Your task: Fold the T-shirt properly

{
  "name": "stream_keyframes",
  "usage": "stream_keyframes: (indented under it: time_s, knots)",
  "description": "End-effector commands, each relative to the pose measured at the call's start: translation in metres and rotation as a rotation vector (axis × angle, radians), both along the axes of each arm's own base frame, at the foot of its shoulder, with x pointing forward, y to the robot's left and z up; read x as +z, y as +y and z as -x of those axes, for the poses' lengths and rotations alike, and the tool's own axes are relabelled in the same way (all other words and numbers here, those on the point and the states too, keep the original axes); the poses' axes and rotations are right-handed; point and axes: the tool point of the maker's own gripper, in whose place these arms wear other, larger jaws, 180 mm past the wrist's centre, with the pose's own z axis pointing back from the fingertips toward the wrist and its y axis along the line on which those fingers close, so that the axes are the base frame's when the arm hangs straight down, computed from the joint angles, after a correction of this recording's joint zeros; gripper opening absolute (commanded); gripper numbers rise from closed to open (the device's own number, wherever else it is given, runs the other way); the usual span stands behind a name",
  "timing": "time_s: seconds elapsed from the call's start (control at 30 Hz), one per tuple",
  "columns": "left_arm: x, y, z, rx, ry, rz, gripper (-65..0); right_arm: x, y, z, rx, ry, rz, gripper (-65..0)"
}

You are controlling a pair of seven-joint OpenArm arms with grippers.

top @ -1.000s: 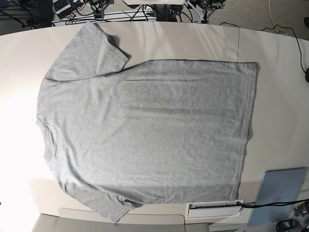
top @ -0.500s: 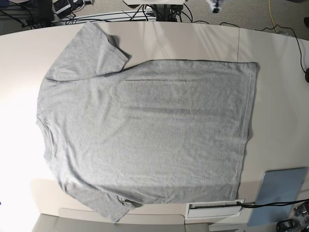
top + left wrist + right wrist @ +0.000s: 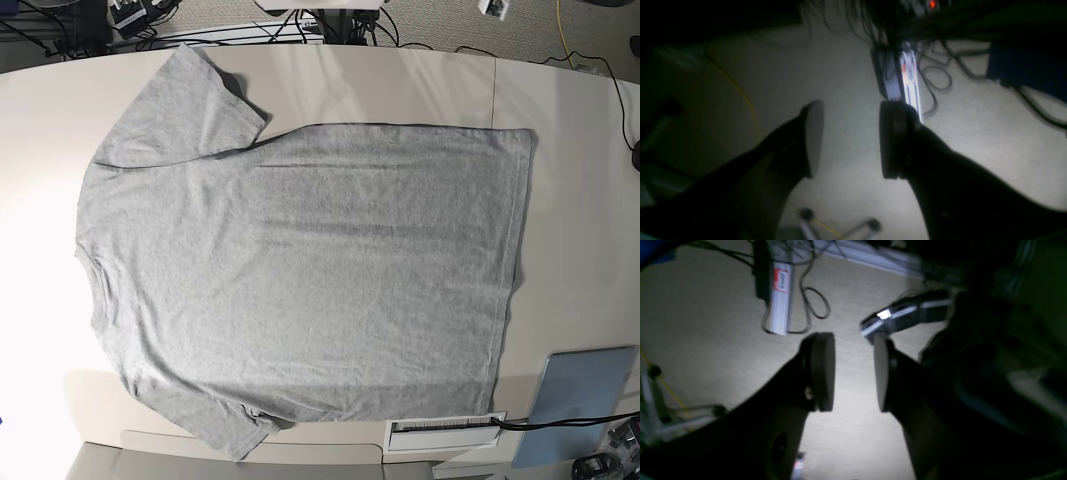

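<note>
The T-shirt (image 3: 300, 275) is lying spread flat and plain side up on the tabletop (image 3: 570, 180), with its long axis running across the base view: the neck end is pointing toward that view's left edge, the straight hem (image 3: 518, 265) is facing its right, one sleeve (image 3: 185, 105) is reaching toward the far edge and the other (image 3: 215, 425) is overhanging the near edge. No fold is showing in it, so the task is judged to be at its very start. Only the tips of the tools are appearing in the base view, at its top edge. The left tool (image 3: 850, 140) is hanging with its two pads apart and nothing between them, looking down on carpet, cables and a power strip (image 3: 910, 78) rather than on fabric. The right tool (image 3: 853, 371) is likewise gaping with a clear gap, empty, over floor and another power strip (image 3: 780, 293). Both tools are therefore sitting well apart from the T-shirt, off the tabletop, and the coming move is likely calling for them to travel in over the sleeves or hem.
</note>
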Motion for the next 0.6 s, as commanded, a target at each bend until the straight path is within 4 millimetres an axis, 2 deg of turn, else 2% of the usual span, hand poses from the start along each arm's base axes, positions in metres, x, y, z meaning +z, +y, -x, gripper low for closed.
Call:
stream_keyframes:
  time_s: [0.0, 0.13, 0.33, 0.43, 0.57]
  knots:
    - [0.014, 0.003, -0.006, -0.032, -0.035, -0.016, -36.5, 0.013, 0.003, -0.003, 0.033, -0.016, -0.008, -45.0]
    - [0.051, 0.004, -0.04, -0.178, -0.14, -0.105, -36.5, 0.046, 0.012, -0.024, 0.118, -0.081, -0.002, -45.0]
    - [0.098, 0.005, -0.093, -0.409, -0.306, -0.267, -36.5, 0.094, 0.0, -0.077, 0.183, -0.221, 0.106, -45.0]
    - [0.106, 0.008, -0.113, -0.546, -0.344, -0.337, -36.4, 0.121, -0.002, -0.105, 0.222, -0.317, 0.156, -45.0]
    - [0.11, 0.01, -0.142, -0.694, -0.389, -0.389, -36.4, 0.151, -0.006, -0.13, 0.276, -0.398, 0.235, -45.0]
